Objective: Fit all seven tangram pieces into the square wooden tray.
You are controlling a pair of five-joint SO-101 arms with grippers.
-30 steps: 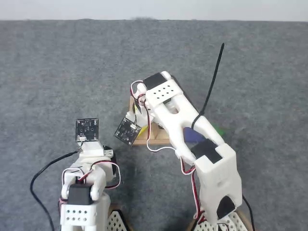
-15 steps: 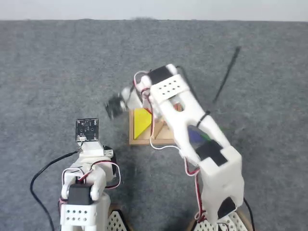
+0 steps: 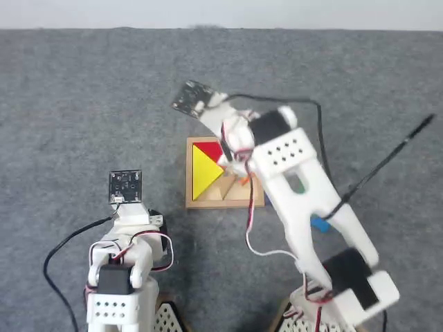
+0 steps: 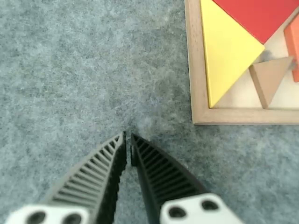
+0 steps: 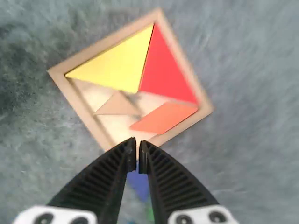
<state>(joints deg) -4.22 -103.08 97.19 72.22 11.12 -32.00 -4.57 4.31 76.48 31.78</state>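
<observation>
Right wrist view: tray (image 5: 57,74) holds four pieces (image 5: 114,58); right gripper (image 5: 138,145) and left gripper (image 4: 127,137) are both closed, empty.

In wooden tray (image 4: 243,115), yellow triangle (image 4: 224,51) touching red triangle (image 4: 261,14)

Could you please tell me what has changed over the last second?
The right arm swung its wrist from the near-left corner of the wooden tray to beyond its far edge, uncovering the yellow triangle and red triangle. The tray and the left arm stayed put.
</observation>
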